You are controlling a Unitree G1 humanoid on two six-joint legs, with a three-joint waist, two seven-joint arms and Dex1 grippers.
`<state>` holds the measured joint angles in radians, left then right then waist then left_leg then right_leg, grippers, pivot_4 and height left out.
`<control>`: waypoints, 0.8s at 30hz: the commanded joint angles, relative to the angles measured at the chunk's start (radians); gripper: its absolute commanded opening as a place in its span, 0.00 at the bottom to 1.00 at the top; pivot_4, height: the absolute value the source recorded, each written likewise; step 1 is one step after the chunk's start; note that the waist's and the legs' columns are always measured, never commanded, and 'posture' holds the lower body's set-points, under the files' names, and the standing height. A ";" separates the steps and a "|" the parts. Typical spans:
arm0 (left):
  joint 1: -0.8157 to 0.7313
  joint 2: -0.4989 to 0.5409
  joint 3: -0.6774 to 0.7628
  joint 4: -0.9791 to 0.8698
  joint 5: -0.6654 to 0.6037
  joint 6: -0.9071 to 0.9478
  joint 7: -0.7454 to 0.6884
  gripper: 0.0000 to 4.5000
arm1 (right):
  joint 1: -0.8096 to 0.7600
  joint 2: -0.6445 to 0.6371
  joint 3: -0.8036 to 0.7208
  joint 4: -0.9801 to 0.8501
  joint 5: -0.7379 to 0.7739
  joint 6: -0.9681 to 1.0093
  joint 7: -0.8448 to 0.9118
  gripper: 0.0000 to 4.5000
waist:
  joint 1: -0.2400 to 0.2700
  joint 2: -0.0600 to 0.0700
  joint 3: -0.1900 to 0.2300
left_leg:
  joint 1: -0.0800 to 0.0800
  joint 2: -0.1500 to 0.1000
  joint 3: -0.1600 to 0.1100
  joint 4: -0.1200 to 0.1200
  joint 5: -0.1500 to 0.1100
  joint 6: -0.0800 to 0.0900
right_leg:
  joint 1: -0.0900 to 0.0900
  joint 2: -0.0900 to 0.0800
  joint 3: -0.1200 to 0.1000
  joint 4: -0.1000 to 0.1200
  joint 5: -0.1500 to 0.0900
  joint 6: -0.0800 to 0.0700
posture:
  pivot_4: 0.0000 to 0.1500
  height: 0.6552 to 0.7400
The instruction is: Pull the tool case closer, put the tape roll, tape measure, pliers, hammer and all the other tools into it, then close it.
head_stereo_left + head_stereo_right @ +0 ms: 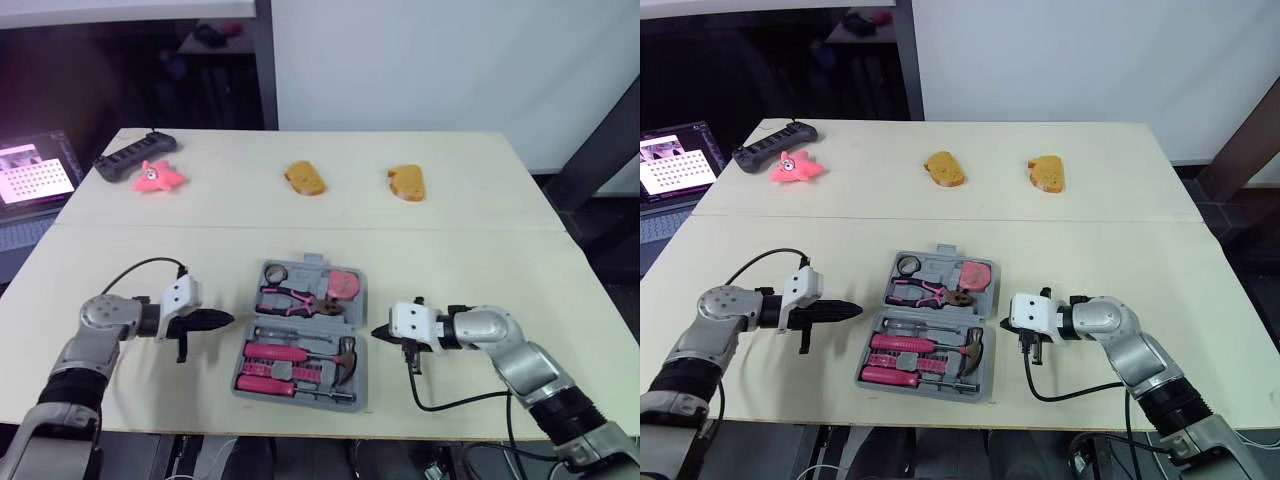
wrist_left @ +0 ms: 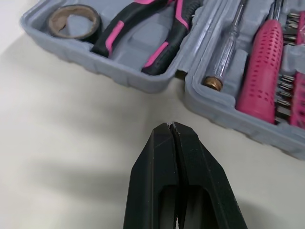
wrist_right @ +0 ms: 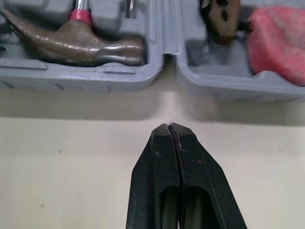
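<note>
The grey tool case (image 1: 350, 399) lies open near the table's front edge. Its far half holds the tape roll (image 1: 274, 273), pink-handled pliers (image 1: 296, 300) and a pink tape measure (image 1: 346, 285). Its near half holds the hammer (image 1: 341, 362), a screwdriver (image 2: 228, 47) and pink-handled tools (image 1: 272, 366). My left gripper (image 1: 228, 320) is shut and empty, its tip just off the case's left side by the hinge. On the other side, my right gripper (image 1: 377, 333) is shut and empty too, pointing at the hinge gap (image 3: 167, 47) with a small space between.
Two pieces of toast (image 1: 305, 178) (image 1: 406, 183) lie at the far middle of the table. A pink starfish toy (image 1: 157, 177) and a black controller (image 1: 134, 155) sit at the far left. A laptop (image 1: 30, 180) stands off the table's left edge.
</note>
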<state>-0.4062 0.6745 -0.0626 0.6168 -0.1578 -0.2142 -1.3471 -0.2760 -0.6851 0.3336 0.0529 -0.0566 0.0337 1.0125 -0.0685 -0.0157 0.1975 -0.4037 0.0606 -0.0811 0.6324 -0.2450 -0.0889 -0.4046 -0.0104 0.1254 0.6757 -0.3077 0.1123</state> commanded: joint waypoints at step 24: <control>-0.002 -0.123 -0.028 -0.135 -0.007 0.166 0.096 0.01 | -0.145 0.079 0.020 0.098 -0.023 -0.033 0.020 0.00 | 0.010 0.000 0.000 | 0.001 -0.001 -0.002 0.002 0.001 -0.001 | 0.000 0.000 0.000 0.005 0.000 0.000 | 1.00 0.90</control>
<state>-0.4066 0.5670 -0.0889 0.5340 -0.1442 -0.0478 -1.2543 -0.3994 -0.6225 0.3697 0.1739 -0.0932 0.0206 1.0299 -0.0583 -0.0157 0.1975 -0.4028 0.0591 -0.0830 0.6341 -0.2441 -0.0903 -0.4044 -0.0108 0.1253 0.6811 -0.3079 0.1124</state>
